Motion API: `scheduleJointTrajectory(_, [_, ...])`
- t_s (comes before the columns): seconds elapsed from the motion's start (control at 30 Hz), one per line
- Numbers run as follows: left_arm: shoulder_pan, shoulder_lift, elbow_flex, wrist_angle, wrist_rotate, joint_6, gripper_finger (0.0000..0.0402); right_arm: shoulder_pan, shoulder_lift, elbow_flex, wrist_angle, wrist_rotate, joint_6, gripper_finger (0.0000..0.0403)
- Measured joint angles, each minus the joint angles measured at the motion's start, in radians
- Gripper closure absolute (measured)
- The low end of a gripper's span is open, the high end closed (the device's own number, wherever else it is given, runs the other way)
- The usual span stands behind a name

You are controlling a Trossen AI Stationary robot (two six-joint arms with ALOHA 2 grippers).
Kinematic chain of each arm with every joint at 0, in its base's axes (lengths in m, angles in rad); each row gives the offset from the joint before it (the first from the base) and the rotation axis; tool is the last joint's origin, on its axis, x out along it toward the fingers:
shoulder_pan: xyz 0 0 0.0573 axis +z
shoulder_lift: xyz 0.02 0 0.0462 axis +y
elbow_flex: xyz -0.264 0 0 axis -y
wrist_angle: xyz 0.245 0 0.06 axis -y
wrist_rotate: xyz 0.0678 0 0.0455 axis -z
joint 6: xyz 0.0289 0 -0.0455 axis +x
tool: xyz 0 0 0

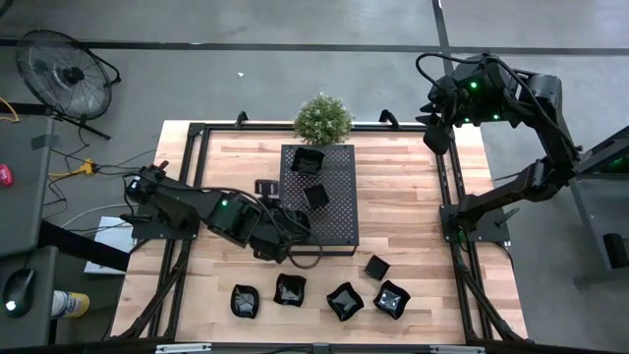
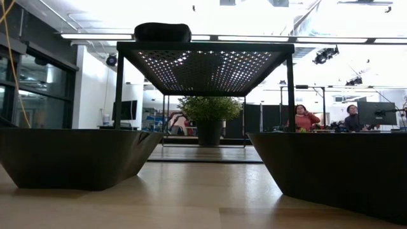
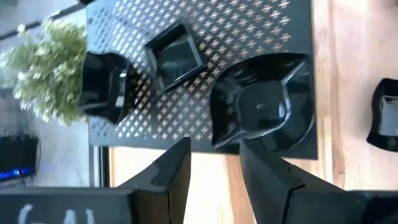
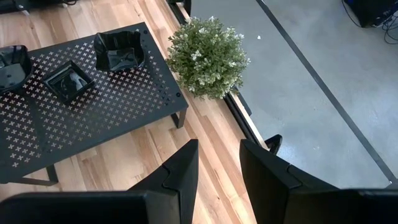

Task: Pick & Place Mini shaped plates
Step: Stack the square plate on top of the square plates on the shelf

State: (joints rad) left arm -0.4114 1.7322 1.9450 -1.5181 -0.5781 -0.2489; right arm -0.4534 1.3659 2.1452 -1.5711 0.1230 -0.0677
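Three mini shaped plates lie on the black perforated tray (image 1: 334, 211): a wavy one (image 1: 308, 159) at the far end, a square one (image 1: 315, 196) mid-tray, and a wavy one (image 3: 261, 112) at the tray's near left edge. My left gripper (image 3: 214, 149) stands open just short of that last plate, its fingers apart and nothing between them; in the high view the left gripper (image 1: 292, 239) sits at the tray's near left corner. Several more plates (image 1: 345, 301) lie along the table's front. My right gripper (image 4: 217, 149) hangs open and empty above the far right corner.
A small potted plant (image 1: 322, 118) stands behind the tray, which is raised on legs (image 2: 290, 95). Two plates (image 2: 76, 156) loom close in the low view. A dark metal frame (image 1: 447, 197) borders the table. People sit in the room behind.
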Motion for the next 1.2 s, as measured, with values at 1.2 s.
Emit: scheduleJointTrajectory(1.2, [0.005, -0.786, -0.813, 0.515, -0.083, -0.279, 0.0268, 0.156, -0.461, -0.753, 0.156, -0.139, 0.465, 0.0290])
